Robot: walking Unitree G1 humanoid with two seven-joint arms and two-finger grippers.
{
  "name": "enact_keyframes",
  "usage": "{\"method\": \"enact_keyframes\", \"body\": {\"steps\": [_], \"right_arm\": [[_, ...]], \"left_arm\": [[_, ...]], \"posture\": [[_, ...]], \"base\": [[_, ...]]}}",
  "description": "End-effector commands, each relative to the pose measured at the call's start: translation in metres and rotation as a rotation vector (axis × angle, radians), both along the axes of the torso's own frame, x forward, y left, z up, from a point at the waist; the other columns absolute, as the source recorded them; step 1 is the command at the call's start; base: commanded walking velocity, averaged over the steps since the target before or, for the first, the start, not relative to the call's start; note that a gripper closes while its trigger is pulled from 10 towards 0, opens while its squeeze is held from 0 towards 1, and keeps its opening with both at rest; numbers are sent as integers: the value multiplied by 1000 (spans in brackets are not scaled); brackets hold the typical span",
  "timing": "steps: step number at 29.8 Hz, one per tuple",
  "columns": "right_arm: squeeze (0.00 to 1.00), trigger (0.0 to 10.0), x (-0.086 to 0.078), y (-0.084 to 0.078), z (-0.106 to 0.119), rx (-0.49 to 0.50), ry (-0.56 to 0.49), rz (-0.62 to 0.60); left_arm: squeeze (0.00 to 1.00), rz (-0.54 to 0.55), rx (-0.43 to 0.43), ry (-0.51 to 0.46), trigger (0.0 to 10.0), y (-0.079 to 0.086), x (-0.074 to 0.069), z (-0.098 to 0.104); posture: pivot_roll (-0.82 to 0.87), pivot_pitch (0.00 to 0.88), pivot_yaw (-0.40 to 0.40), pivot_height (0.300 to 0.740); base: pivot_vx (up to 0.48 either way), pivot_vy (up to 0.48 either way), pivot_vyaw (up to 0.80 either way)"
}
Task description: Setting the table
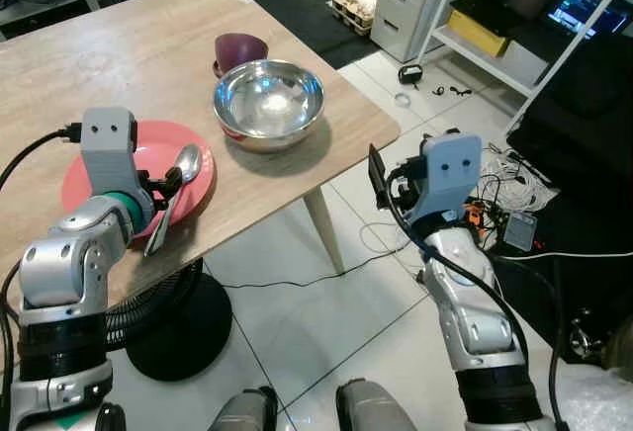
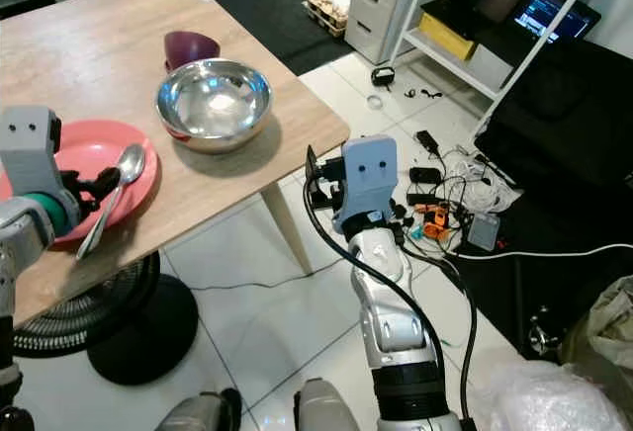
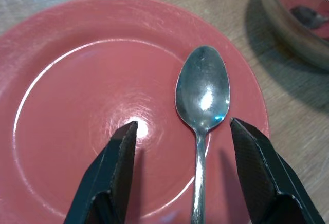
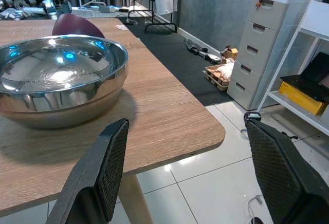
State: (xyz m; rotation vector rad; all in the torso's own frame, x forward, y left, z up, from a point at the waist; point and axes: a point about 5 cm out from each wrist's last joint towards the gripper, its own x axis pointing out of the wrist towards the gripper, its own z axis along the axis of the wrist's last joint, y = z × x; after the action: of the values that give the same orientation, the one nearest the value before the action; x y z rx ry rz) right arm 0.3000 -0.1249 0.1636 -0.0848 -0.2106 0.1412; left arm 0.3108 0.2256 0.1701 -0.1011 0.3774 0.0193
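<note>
— Wooden tabletop [image 1: 119,55] first: what stands on it?

— A pink plate [image 1: 138,176] near the front edge, and a spoon [image 1: 176,189] lying on it, bowl end up the plate, handle running back over the rim toward the robot. Beside the plate, further along, sits a large steel bowl [image 1: 269,101], and just behind that a small purple cup [image 1: 239,51].

— Where is the left tool?

— The left tool [image 3: 180,131] hovers low over the plate, its two black fingers [image 3: 119,154] spread wide, one on each side of the spoon's neck. They are released, not touching the spoon as far as the wrist view shows.

— And the right one?

— The right tool [image 1: 377,176] is held off the tabletop's corner, above the white tiled floor [image 1: 326,322], pointing forward past the steel bowl. Its fingers [image 4: 105,170] are also spread apart with nothing between them.

— Anything else around?

— A black fan base [image 1: 178,327] stands on the floor under the tabletop, a tangle of cables [image 1: 495,204] lies to the right, and a grey drawer unit [image 1: 410,1] stands beyond the far corner.
</note>
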Motion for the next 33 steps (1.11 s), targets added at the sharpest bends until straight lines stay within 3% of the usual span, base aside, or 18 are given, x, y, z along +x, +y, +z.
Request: {"method": "enact_keyframes", "body": {"steps": [1, 2, 7, 8, 9, 11, 12, 13, 16, 17, 18, 19, 23, 24, 33], "right_arm": [[0, 10000, 0, 0, -2, -1, 8, -2], [0, 10000, -1, 0, -1, -2, 8, -4], [0, 10000, -2, -2, -2, -2, 9, -9], [0, 10000, -2, -2, -3, -2, 11, -8], [0, 10000, -2, -1, -3, -3, 11, -4], [0, 10000, -1, 0, -2, -3, 11, 0], [0, 10000, -1, 1, -1, -2, 9, 2], [0, 10000, 0, 1, -1, -3, 7, 3], [0, 10000, 0, 1, 0, -3, 6, 2], [0, 10000, 0, 0, 0, -2, 5, 0], [0, 10000, 0, -1, 0, -3, 6, -3], [0, 10000, -1, -1, -1, -3, 7, -6], [0, 10000, -1, -2, -2, -4, 8, -7], [0, 10000, -2, -2, -2, -4, 10, -7], [0, 10000, 0, -2, -1, -4, 6, -7]], "left_arm": [[0, -9, -47, 25, 10000, 1, 1, -7], [0, -24, -90, 41, 10000, -2, 0, -10], [0, -22, -121, 71, 9843, -3, -6, -16], [0, -21, -137, 86, 9490, -4, -8, -20], [0, -27, -151, 98, 8392, -4, -8, -24], [0, -38, -166, 105, 8118, -5, -7, -28], [0, -49, -167, 114, 6824, -4, -7, -31], [0, -56, -154, 125, 4824, -4, -7, -34], [0, -58, -144, 133, 4824, -3, -8, -36], [0, -58, -110, 145, 4353, -1, -8, -39], [0, -55, -76, 158, 3216, 1, -9, -43], [0, -54, -33, 170, 471, 4, -9, -47], [0, -54, -7, 179, 471, 6, -10, -51], [0, -56, 6, 184, 0, 8, -10, -53], [0, -55, 43, 165, 0, 11, -10, -54]], "posture": [[-108, 67, 51, 740], [-112, 70, 55, 740], [-105, 75, 49, 740], [-102, 76, 46, 740], [-103, 78, 43, 740], [-104, 78, 43, 740], [-108, 76, 44, 740], [-109, 76, 47, 740], [-110, 76, 47, 740], [-110, 76, 47, 740], [-110, 77, 47, 740], [-110, 77, 47, 740], [-110, 77, 47, 740], [-110, 77, 47, 740], [-109, 76, 43, 740]], "base": [[0, 0, 0], [0, 0, 0], [0, 0, 0], [0, 0, 0], [0, 0, 0], [0, 0, 0], [0, 0, 0], [0, 0, 0], [0, 0, 0], [0, 0, 0], [0, 0, 0], [0, 0, 0], [0, 0, 0], [0, 0, 0], [0, 0, 0]]}}
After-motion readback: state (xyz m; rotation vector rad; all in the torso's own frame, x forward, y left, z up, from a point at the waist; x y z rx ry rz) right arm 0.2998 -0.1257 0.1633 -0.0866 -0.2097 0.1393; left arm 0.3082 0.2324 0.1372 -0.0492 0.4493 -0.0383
